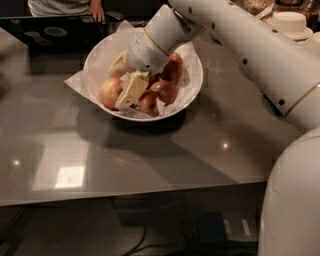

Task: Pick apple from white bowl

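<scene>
Plainly, we see the gripper (116, 87) down inside the white bowl (196, 89), which stands toward the far edge of the counter (150, 165), somewhat left of its middle. Its two cream fingers (132, 89) are spread apart. One lies above the apple (109, 92) and the other runs down its right side, so the apple sits between them. We cannot tell whether either finger touches the skin.

The apple rests against the bowl's left wall, pale yellow-orange with a red blush. It looks round, with no clear long axis, and we cannot make out its stem or which way it points. Just to its right lie the darker red apples (166, 91), crowded together under the robot's wrist. Crinkled white paper (76, 82) lines the bowl and spills over its left rim.

The counter is grey and glossy and shows bright reflections near the left front corner. From the bowl to the near edge we see bare surface. At the far left corner lies a dark laptop (50, 31), with a person's hand (95, 10) behind it. A white cap (290, 22) sits by the far right corner. The white arm (250, 45) comes in from the right.
</scene>
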### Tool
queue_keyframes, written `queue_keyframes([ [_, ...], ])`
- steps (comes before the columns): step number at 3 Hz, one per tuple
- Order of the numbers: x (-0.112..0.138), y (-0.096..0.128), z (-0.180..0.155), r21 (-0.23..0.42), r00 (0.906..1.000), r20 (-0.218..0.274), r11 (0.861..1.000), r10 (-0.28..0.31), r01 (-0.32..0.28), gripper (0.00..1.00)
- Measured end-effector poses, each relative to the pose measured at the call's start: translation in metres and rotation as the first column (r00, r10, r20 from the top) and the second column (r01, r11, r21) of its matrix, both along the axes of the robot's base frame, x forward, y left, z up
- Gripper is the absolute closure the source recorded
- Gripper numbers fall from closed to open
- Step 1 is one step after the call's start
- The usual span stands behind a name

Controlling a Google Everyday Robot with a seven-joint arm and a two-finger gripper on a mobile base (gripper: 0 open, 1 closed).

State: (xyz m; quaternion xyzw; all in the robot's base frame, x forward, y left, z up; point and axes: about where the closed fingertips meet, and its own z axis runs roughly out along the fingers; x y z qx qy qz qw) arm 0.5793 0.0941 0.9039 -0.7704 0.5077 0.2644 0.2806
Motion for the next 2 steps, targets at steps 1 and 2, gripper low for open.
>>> queue_keyframes([
  [1, 0.0, 0.0001, 0.0, 0.0, 1.0, 0.0, 1.0, 0.0, 0.0, 0.68],
  [2, 0.0, 0.0001, 0.0, 0.0, 1.0, 0.0, 1.0, 0.0, 0.0, 0.91],
])
